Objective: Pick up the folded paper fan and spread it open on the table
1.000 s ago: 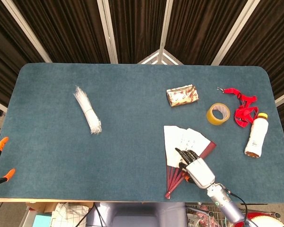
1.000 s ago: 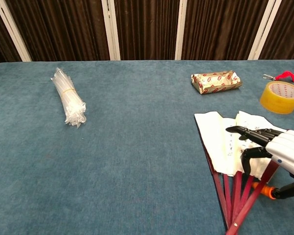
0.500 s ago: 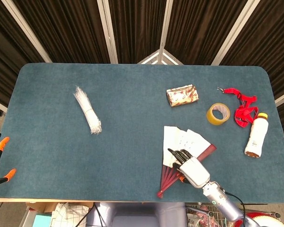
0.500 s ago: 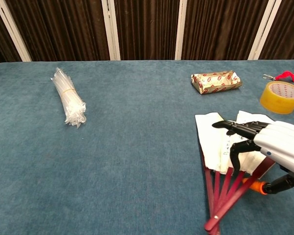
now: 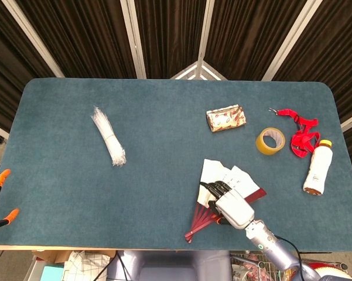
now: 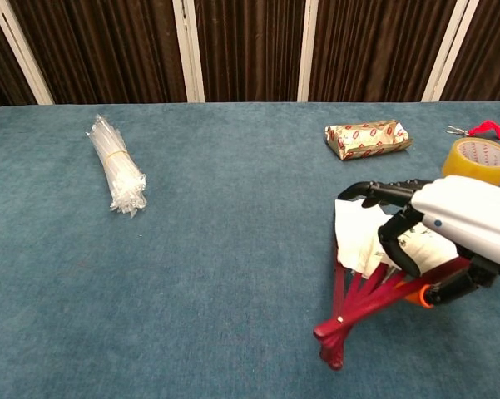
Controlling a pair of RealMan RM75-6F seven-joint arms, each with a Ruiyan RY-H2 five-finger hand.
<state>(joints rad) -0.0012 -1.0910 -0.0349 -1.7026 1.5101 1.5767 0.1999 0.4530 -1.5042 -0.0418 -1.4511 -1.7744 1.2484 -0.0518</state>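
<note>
Where the blue felt surface runs toward its near edge, the head view shows the robot's right hand resting on the partly spread paper fan, its dark fingers laid across the white leaf; from above it is not clear whether they clamp the fan or only press on it. The fan's red ribs converge to a pivot pointing toward the near edge, left of the hand. Beyond the fan lie a red-and-gold wrapped packet, a roll of yellow tape, a red lanyard and a white bottle with a yellow cap lying on its side near the right edge. A bundle of clear plastic sleeves lies well apart on the left. The left hand is partly in frame at the left edge.

In the chest view, the right hand curls over the fan, fingers extended above the white paper while the thumb hooks beneath, so the fan is held between them. The red ribs fan downward to the pivot, which looks lifted just off the surface. The packet and tape roll sit behind the hand, the lanyard's end is at the far right, and the plastic sleeves are at left.
</note>
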